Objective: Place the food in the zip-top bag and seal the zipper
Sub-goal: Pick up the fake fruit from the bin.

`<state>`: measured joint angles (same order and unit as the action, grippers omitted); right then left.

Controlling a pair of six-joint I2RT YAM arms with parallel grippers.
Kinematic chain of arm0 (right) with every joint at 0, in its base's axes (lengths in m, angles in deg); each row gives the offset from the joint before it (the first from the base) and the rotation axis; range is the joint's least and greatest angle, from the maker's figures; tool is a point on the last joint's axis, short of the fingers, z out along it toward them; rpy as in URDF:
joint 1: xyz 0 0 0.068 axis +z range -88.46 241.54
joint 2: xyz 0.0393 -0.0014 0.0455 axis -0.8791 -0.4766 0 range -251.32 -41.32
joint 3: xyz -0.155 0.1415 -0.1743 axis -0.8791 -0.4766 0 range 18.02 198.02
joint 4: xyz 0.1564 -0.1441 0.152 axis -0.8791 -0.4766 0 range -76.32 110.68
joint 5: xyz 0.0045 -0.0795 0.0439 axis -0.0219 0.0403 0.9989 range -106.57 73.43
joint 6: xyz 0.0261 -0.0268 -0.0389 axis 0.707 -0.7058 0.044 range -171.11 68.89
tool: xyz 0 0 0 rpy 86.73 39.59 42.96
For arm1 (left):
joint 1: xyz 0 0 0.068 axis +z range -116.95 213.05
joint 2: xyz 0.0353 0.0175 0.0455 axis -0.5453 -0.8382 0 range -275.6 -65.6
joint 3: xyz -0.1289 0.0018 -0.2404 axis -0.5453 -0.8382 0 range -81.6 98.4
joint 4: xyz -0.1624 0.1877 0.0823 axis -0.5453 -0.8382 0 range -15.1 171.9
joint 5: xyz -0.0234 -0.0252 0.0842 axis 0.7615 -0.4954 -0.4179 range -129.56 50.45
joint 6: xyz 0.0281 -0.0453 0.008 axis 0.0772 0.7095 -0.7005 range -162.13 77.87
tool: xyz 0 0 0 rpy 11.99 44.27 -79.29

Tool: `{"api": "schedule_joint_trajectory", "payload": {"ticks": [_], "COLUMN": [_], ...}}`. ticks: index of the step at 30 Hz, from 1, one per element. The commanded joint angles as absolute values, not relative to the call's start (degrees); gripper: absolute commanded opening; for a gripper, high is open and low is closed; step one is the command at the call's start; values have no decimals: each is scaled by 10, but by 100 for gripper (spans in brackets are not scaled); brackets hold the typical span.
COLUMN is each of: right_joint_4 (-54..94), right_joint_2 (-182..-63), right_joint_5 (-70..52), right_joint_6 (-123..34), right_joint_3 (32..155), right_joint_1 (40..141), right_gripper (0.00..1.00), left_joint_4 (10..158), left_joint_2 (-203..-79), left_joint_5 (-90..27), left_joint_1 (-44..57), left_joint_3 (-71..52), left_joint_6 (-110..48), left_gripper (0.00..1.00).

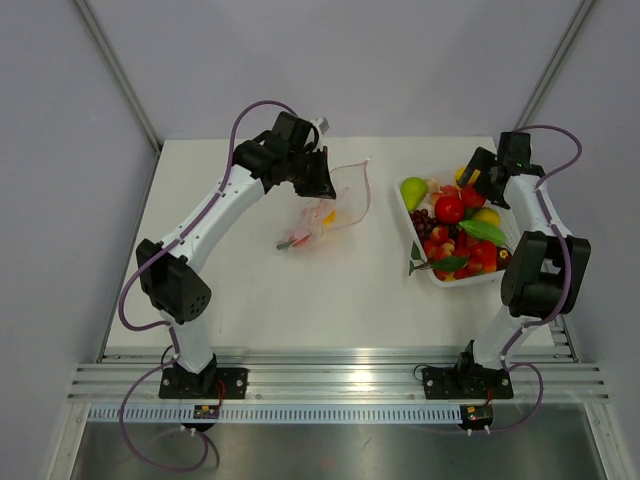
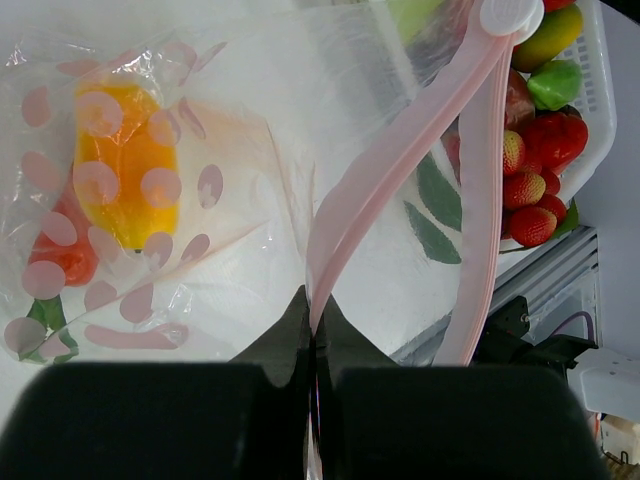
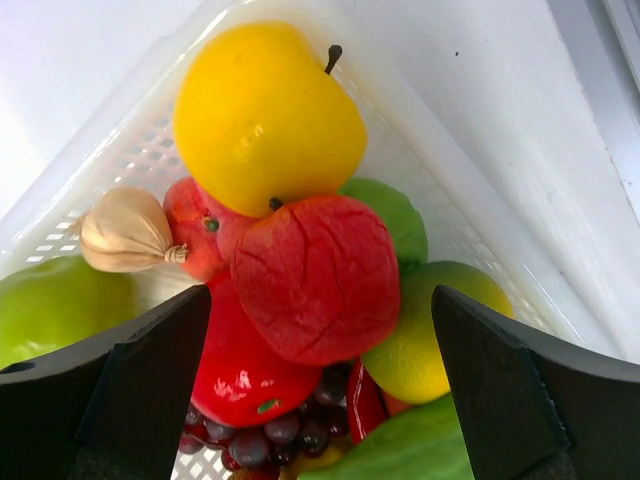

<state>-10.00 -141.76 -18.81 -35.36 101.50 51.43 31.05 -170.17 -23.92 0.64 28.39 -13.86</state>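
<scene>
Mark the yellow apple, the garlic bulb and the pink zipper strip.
yellow apple [image 3: 265, 115]: right wrist view, middle of its skin.
garlic bulb [image 3: 125, 230]: right wrist view, its rounded body.
pink zipper strip [image 2: 385, 165]: left wrist view, midway along the band above the fingers.

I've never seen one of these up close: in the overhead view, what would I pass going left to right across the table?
First the left arm's elbow → zip-top bag → white tray of food → right arm's elbow.

Thin, clear, crinkly plastic zip-top bag [image 2: 250, 150] — glossy; white meshed plastic tray [image 3: 430, 150] — matt.
</scene>
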Motion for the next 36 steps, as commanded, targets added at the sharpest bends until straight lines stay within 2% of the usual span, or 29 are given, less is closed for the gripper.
{"api": "schedule_joint_trajectory", "payload": {"ticks": [1,5,9,10,13,23,28,31,36], "right_joint_4": [-74,-61,-50,-47,-38,-46,-59,-52,-51], "right_joint_2": [-1438,-1446,-1451,-1450,-1437,-1329,-1249,-1200,-1114], "right_joint_5": [-171,-152,-141,-139,-139,-152,-142,-90,-83], "right_joint_6": [-344,-338,-335,-334,-328,-318,-311,-295,-276], "right_joint_3": [1041,1034,1033,1030,1018,957,926,908,893], "right_joint_1": [511,506,503,503,503,503,503,504,574], "right_gripper": [99,97,88,81,72,57,56,54,53], "left_joint_4": [335,334,332,330,330,323,303,306,292], "left_joint_2": [-1687,-1691,-1693,-1693,-1694,-1712,-1730,-1729,-1741], "left_joint_5": [-227,-227,-228,-228,-230,-232,-231,-229,-215], "left_joint_1": [5,4,3,3,2,-9,-7,-7,-2], "left_joint_3": [287,289,291,291,290,315,341,342,353], "left_joint_6": [-146,-145,-144,-144,-144,-150,-162,-166,-188], "left_gripper": [0,0,0,0,0,0,0,0,0]}}
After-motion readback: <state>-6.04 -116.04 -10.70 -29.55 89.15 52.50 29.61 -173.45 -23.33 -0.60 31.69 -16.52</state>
